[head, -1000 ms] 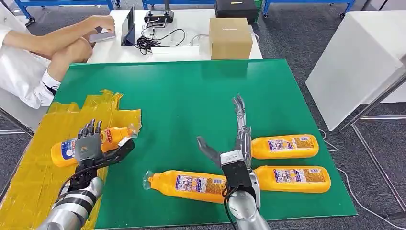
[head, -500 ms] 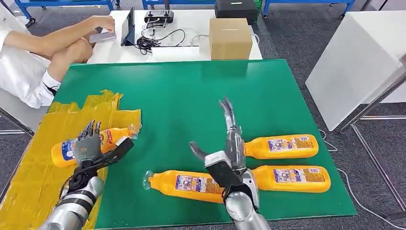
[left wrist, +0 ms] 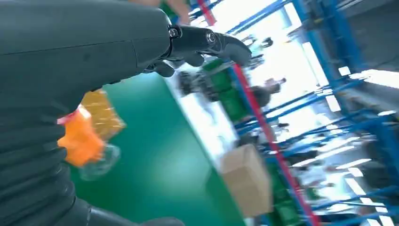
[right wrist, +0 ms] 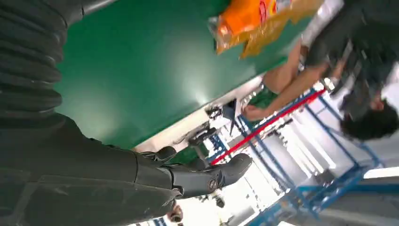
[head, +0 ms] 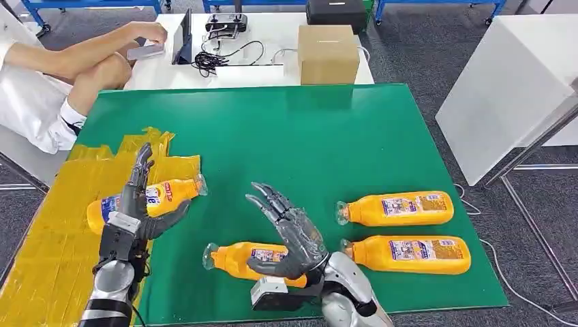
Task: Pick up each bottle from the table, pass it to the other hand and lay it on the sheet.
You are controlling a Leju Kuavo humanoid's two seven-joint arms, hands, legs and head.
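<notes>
Four orange bottles lie on their sides as I run the Kuavo from my remote station. One bottle [head: 146, 202] rests on the yellow sheet [head: 48, 259] at the table's left side, just beyond my left hand [head: 133, 204], which hangs over it with fingers spread, holding nothing. My right hand [head: 293, 235] hovers above the nearest bottle [head: 255, 260] on the green table [head: 286, 136], palm turned inward, fingers fanned apart, nothing in it. Two more bottles, the far right bottle [head: 399, 208] and the near right bottle [head: 407, 254], lie side by side close to the table's right edge, caps pointing toward the middle.

I judge these bottles to be light, stiff plastic with glossy labels, round enough to roll if nudged and likely slick under hard fingers. The label band at mid-body looks to me the safest place to wrap the hand, leaving the neck end free for my left hand to take during the pass. The clear cap end seems too narrow for a secure hold. A person [head: 41, 88] sits at the white desk beyond the table's far left corner, beside a cardboard box [head: 328, 54].
</notes>
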